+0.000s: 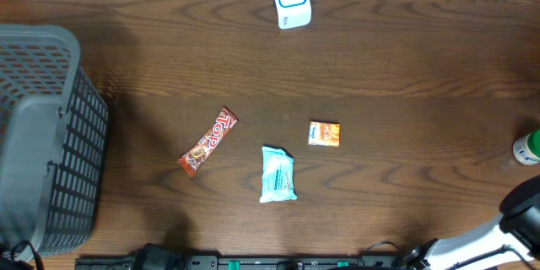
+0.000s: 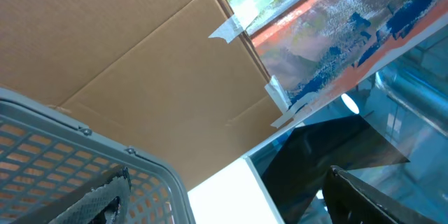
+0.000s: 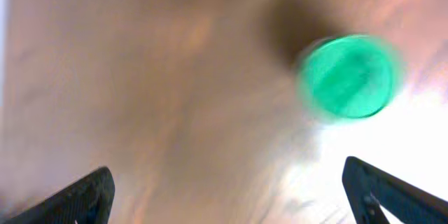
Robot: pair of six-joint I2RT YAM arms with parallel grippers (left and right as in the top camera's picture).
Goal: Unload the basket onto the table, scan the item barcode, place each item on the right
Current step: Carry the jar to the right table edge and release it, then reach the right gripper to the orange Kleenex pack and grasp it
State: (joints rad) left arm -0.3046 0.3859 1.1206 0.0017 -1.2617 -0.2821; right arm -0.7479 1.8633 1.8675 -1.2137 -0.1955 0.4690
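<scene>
A white barcode scanner [image 1: 291,0] with a blue ring stands at the table's far edge. A red-orange candy bar [image 1: 207,141], a pale blue wipes pack [image 1: 278,174] and a small orange packet [image 1: 324,133] lie mid-table. A green-capped bottle [image 1: 526,147] stands at the right edge; its green cap [image 3: 348,75] shows blurred in the right wrist view. My right gripper [image 3: 231,199] hangs open above the wood, short of the cap, holding nothing. My left gripper [image 2: 225,182] is open and empty, pointing about level past the basket rim [image 2: 150,168].
A grey mesh basket [image 1: 42,135] fills the table's left side. My right arm [image 1: 506,232] comes in at the bottom right corner. Behind the basket, the left wrist view shows a cardboard sheet [image 2: 126,49].
</scene>
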